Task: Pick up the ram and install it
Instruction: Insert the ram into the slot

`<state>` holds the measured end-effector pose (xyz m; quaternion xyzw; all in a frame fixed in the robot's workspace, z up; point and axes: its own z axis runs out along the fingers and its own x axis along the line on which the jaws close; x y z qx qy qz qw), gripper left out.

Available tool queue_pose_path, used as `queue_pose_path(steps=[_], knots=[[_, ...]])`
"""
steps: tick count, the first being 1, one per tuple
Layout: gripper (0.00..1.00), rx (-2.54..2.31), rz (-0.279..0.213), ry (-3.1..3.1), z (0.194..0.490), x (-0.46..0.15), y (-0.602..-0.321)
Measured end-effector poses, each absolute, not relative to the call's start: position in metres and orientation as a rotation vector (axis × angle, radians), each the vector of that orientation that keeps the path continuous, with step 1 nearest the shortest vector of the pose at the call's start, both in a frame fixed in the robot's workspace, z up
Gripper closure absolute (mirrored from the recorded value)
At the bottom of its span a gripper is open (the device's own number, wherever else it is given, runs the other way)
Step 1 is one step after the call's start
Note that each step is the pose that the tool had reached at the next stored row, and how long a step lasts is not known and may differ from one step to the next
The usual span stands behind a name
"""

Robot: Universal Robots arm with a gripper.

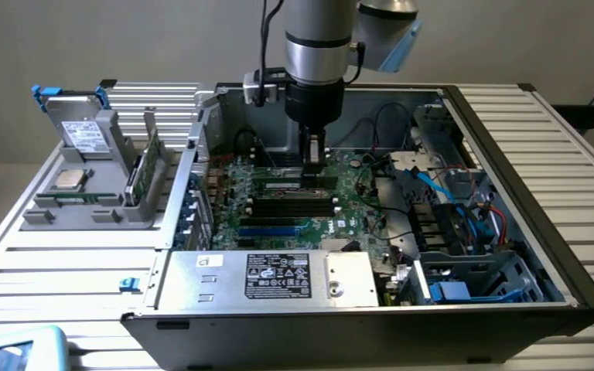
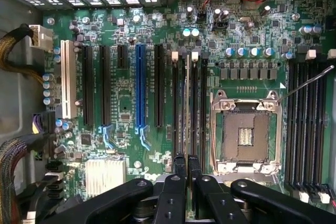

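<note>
Nearly closed, pincer [image 2: 186,159] pinching what looks like the ram [image 2: 187,103] (seen edge-on), over black memory slots [image 2: 195,109]

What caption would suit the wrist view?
Gripper shut on the ram, held edge-on along the black slots of the motherboard.

arm [image 1: 318,39]: silver-grey cylinder, pale blue joint cap | wrist [image 1: 312,100]: black collar, thin black cable [image 1: 268,31] alongside | claw [image 2: 187,163]: black, two narrow fingers [image 2: 180,163], round screws on linkage
</note>
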<state>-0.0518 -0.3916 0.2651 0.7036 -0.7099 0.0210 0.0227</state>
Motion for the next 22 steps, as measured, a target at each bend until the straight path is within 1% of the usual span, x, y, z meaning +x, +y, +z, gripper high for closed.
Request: queue_pose_path(steps=[11,17,22], knots=[[0.87,2.177,0.076,-2.196,0.251,-0.052,-0.394],[0.87,2.164,0.102,-2.183,0.247,-0.052,-0.394],[0.87,2.165,0.101,-2.184,0.246,-0.052,-0.394]])
